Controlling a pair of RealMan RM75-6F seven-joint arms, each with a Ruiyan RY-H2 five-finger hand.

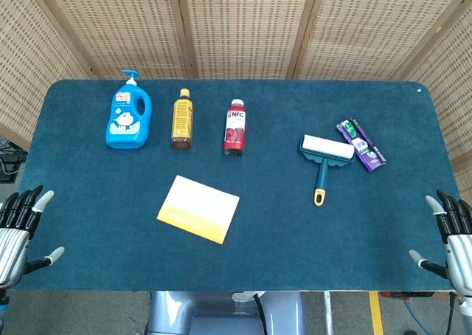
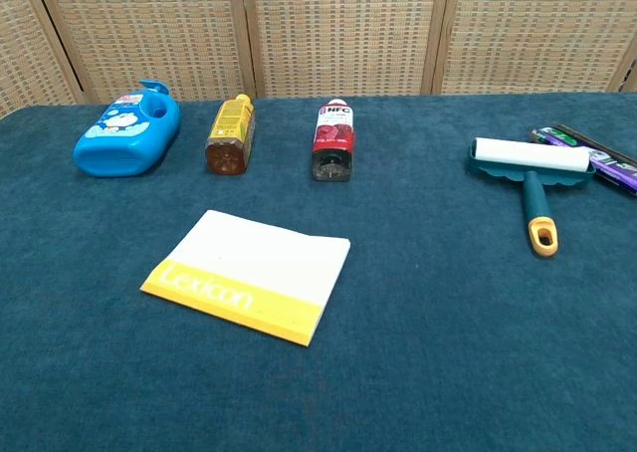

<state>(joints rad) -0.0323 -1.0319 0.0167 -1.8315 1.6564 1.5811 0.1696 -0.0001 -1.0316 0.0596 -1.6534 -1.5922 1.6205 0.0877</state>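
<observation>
At the near edge of the dark blue felt-covered table (image 1: 280,239), the left hand (image 1: 18,228) and the right hand (image 1: 451,235) of the robot are seen only in the head view, one at each near corner. Both hold nothing and have the fingers spread apart, and they rest well apart from every object, so it seems they are parked at the sides to leave the middle free. The thing closest to the left hand is the blue detergent jug, then comes the flat white and yellow booklet with the word "Lexicon" (image 2: 249,287), which lies flat and a little turned, in the near middle of the table, touching nothing. Nearest to the right hand, but also well apart from it, is the purple flat packet, then comes the teal lint roller with white roll and yellow handle tip (image 2: 530,173); it lies flat with the handle pointing to the near side, probably so that a hand can take it from the front. Just beside its roll, on the right, lies the purple flat packet (image 1: 361,144), touching it or almost; I cannot tell which. Further back three containers make a row with gaps between them: the blue plastic detergent jug with pump top (image 1: 128,118), the amber-brown bottle with yellow label (image 1: 181,119) and the dark red juice bottle with "NFC" label (image 1: 234,128). Behind the table stand woven wicker screens (image 2: 338,29).
</observation>
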